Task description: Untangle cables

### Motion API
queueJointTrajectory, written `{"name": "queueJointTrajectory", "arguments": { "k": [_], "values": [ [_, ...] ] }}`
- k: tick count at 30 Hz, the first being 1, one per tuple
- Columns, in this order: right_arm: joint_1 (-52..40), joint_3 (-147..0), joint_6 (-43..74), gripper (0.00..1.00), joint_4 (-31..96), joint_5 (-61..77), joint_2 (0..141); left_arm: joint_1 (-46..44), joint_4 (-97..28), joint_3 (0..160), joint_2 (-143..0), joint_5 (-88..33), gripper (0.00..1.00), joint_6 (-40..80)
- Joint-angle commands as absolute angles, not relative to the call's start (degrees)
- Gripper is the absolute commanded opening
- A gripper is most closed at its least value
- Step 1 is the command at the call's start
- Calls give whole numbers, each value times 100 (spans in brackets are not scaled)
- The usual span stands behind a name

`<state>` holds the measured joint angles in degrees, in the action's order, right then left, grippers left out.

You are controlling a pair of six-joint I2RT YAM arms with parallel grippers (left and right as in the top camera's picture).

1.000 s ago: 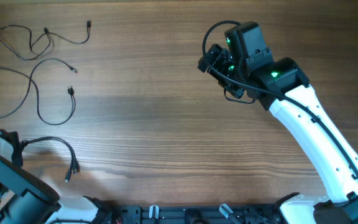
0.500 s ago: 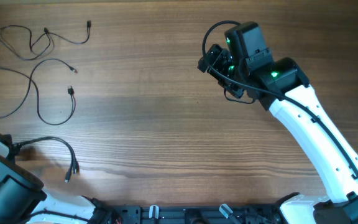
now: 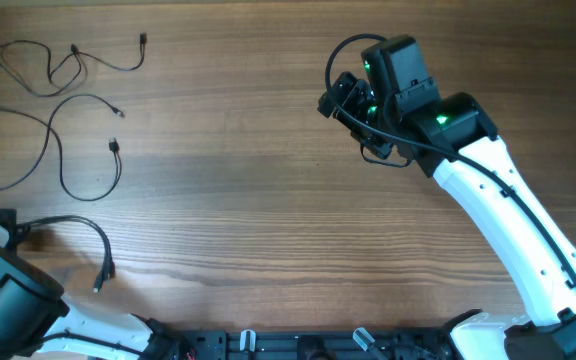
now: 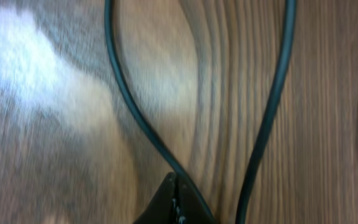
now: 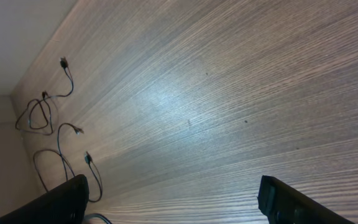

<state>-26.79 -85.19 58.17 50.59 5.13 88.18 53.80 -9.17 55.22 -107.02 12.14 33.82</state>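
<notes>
Left gripper [image 4: 176, 198]: jaws pressed together, pinching 1 thin black cord, the held cable [image 4: 132, 106]. From the pinch it curves out ahead of the jaws across the table [image 3: 268, 200]. In the overhead view it arcs away from the jaws and curls back, with its plug end lying flat on the wood near the same gripper. In the left wrist view a 2nd black strand passes just beside the closed tips without touching them (can't tell if it's the same cord).

2 more cords lie loose, apart from the left jaws. The looped cable [image 3: 61, 165] is the nearer 1. The top cable [image 3: 48, 75] is further out, with a small knot-like crossing in it.

Right gripper [image 5: 173, 183]: jaws spread wide, bare wood between them, gripping nothing. All 3 cords are well apart from these jaws, off to 1 side.
</notes>
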Motion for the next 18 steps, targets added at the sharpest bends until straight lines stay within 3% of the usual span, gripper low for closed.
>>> {"name": "queueJointTrajectory", "arguments": {
  "k": [1, 3, 4, 8, 10, 11, 12, 14, 18],
  "values": [
    [-2665, -8499, 5680, 89, 5078, 438, 8906, 5048, -1529, 5850, -10652, 945, 4, 3168],
    [-2665, -8499, 5266, 96, 5109, 346, 8906, 4770, -1844, 6016, -10031, 757, 6, 3173],
    [-2665, -8499, 5199, 100, 5129, 344, 8906, 4641, -1940, 6016, -9651, 419, 12, 3210],
    [-2665, -8499, 5183, 100, 5166, 346, 8906, 4248, -2729, 6016, -8261, -1369, 13, 3710],
    [-2665, -8499, 5181, 100, 5190, 346, 8906, 3992, -3393, 6016, -7701, -2226, 21, 3798],
    [-2665, -8499, 5157, 100, 5225, 346, 8903, 3863, -3780, 6016, -7498, -2473, 27, 3798],
    [-2665, -8501, 5092, 100, 5264, 346, 8903, 3736, -4082, 6014, -7369, -2578, 46, 3798],
    [-2663, -8501, 4928, 100, 5365, 351, 8849, 3315, -5028, 6012, -7188, -2593, 100, 3793],
    [-2663, -8512, 4219, 100, 5426, 344, 8364, 2412, -6047, 6010, -7199, -2724, 100, 3118]
  ]
}}
